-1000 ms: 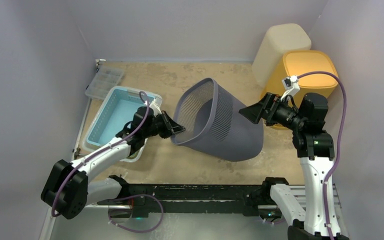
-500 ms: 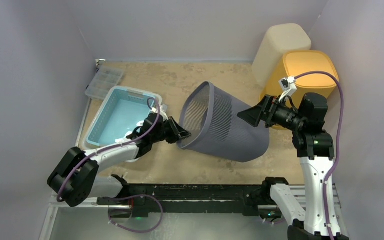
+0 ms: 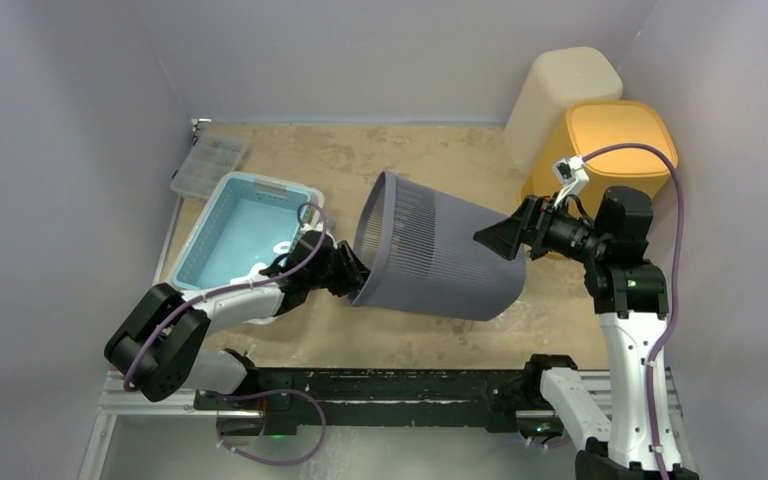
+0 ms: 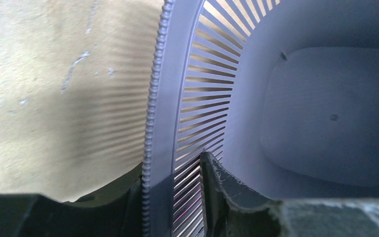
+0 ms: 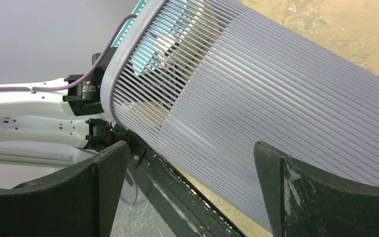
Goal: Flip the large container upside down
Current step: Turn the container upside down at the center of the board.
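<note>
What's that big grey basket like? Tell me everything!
The grey basket looks plastic, with thin slatted walls, a solid rim band and a closed bottom. It's empty and lies on its side on the tan table, mouth facing left. The left gripper straddles its rim, one finger inside. The open right gripper is by its bottom; touching, I can't tell.

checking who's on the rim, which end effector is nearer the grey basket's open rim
Left. The left end effector straddles the rim of the grey slatted basket; the right end effector sits open at its base end.
</note>
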`<state>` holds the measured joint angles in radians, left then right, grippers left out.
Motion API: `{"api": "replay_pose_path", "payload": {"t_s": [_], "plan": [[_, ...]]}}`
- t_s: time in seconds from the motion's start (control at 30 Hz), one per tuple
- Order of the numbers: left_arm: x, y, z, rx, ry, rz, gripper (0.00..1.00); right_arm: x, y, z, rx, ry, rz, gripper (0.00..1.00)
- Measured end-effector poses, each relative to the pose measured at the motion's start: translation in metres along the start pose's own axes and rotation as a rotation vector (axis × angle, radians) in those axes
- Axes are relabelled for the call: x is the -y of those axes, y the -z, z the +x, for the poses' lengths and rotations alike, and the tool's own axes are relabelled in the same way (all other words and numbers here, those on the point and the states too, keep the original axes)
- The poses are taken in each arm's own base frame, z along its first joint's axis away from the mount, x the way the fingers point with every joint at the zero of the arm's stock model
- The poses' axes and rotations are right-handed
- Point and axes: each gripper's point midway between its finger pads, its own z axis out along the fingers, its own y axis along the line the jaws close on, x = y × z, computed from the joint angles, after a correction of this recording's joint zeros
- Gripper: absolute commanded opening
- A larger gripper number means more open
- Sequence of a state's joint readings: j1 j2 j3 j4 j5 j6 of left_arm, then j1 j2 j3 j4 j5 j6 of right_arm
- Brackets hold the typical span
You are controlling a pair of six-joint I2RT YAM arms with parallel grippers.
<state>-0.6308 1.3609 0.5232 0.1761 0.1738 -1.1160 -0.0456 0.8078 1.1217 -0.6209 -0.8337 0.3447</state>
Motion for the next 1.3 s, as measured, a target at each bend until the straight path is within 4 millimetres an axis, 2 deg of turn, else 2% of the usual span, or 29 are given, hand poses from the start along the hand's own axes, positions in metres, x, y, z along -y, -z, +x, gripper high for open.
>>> {"api": "replay_pose_path", "payload": {"t_s": [0.13,0.53,0.63,0.97,1.17,1.3], "plan": [[-0.015,0.001,0.004,-0.011,-0.013,-0.066,0.41,0.002,-0.001,0.001,-0.008,-0.001,0.003,0.99],[-0.035,0.008,0.001,-0.028,-0.084,-0.201,0.60,0.009,-0.003,0.009,-0.037,-0.015,0.013,0.98],[-0.036,0.010,0.001,-0.031,-0.091,-0.220,0.62,0.010,-0.004,0.010,-0.042,-0.019,0.015,0.99],[-0.014,0.024,-0.019,0.016,-0.144,-0.224,0.64,0.013,-0.005,0.011,-0.046,-0.011,0.019,0.99],[0.007,0.044,-0.045,0.093,-0.210,-0.250,0.66,0.018,-0.007,0.017,-0.062,-0.028,0.027,0.99],[0.025,0.064,-0.066,0.166,-0.259,-0.263,0.69,0.024,-0.010,0.021,-0.073,-0.044,0.040,0.99]]}}
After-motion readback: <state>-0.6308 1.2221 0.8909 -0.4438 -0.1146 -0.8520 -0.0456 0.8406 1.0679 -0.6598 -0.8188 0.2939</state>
